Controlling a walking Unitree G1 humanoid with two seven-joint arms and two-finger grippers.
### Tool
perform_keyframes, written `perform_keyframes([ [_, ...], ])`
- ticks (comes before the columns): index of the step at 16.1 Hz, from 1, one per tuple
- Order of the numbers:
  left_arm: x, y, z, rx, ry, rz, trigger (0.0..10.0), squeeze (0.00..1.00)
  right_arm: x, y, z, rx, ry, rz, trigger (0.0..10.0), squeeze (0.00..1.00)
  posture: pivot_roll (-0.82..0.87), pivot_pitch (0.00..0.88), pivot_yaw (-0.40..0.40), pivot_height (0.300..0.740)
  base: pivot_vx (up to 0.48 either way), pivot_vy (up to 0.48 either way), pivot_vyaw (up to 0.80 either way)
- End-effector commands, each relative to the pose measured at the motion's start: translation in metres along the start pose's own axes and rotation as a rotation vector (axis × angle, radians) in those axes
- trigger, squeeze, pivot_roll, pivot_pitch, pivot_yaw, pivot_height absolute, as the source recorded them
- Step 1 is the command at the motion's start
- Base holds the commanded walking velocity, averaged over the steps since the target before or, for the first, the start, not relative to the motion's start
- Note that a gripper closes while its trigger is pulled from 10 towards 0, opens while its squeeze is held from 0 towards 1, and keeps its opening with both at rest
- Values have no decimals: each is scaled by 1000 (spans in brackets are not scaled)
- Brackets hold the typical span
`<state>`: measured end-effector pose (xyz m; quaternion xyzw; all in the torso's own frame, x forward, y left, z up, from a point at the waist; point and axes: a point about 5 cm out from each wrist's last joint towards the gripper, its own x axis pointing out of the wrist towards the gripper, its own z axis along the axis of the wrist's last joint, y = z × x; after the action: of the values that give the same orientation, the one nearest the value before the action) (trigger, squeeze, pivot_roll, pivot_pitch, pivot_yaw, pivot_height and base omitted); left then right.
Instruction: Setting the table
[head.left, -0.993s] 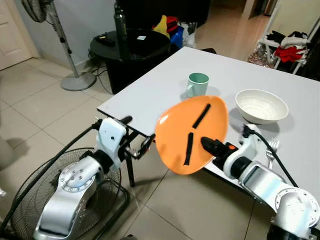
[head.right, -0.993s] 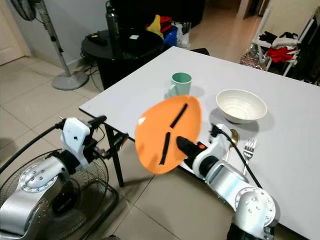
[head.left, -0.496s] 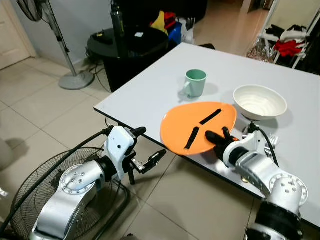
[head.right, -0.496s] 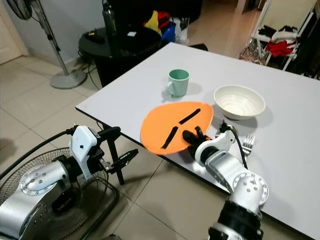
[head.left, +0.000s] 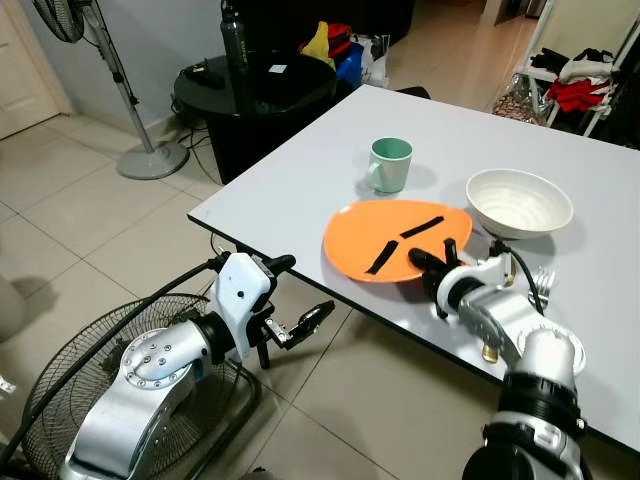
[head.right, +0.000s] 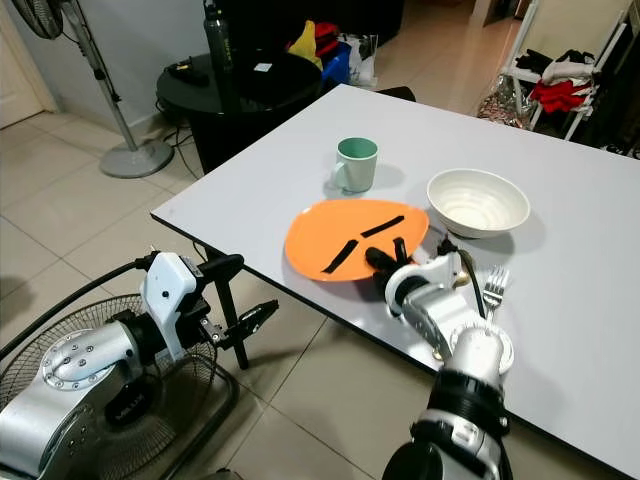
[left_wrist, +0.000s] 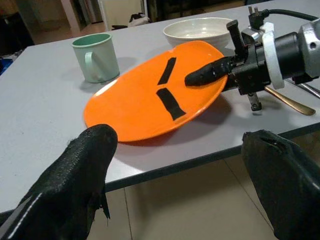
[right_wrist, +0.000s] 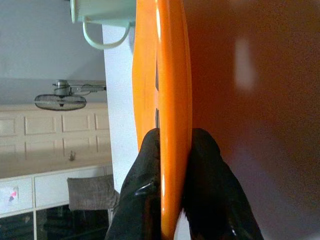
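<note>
An orange plate (head.left: 397, 240) with two black strips on its face is lying near the front edge of the white counter (head.left: 300, 180), its right side lifted a little off the surface. Behind it a pale green mug (head.left: 388, 165) is standing upright, and to its right a white bowl (head.left: 519, 203) is sitting, with a gold spoon (left_wrist: 290, 101) and a fork (head.right: 494, 283) lying near the bowl. A floor fan (head.left: 60, 400) is resting below the counter's left corner. The left gripper (head.left: 296, 328) is hovering just off the counter's front edge, fingers spread wide and holding nothing. The right gripper (right_wrist: 172, 150) is pinching the plate's rim, one finger on top, one underneath.
</note>
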<state>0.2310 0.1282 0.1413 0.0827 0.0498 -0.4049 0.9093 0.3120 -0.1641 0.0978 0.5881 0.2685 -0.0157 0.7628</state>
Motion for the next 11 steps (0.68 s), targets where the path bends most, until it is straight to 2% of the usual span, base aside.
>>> perform_keyframes([
  [1, 0, 0, 2, 13, -2, -8, 10000, 0, 4, -5, 2, -12, -18, -54, 10000, 0, 69, 0, 48, 740, 0, 0, 0],
  [3, 0, 0, 2, 15, -2, -6, 10000, 0, 7, -5, 7, 4, -46, -51, 10000, 0, 73, 0, 49, 740, 0, 0, 0],
  [5, 0, -1, 2, 16, -3, -8, 10000, 0, 10, -7, 7, 1, -39, -54, 10000, 1000, 73, 0, 51, 740, 0, 0, 0],
  [10, -1, -1, 2, 17, -2, -4, 10000, 0, 9, -12, 10, 1, -55, -65, 10000, 1000, 75, 0, 49, 740, 0, 0, 0],
  [11, -1, -3, 1, 15, 1, -2, 10000, 0, 3, -19, 14, -16, -79, -114, 10000, 1000, 74, 0, 45, 740, 0, 0, 0],
])
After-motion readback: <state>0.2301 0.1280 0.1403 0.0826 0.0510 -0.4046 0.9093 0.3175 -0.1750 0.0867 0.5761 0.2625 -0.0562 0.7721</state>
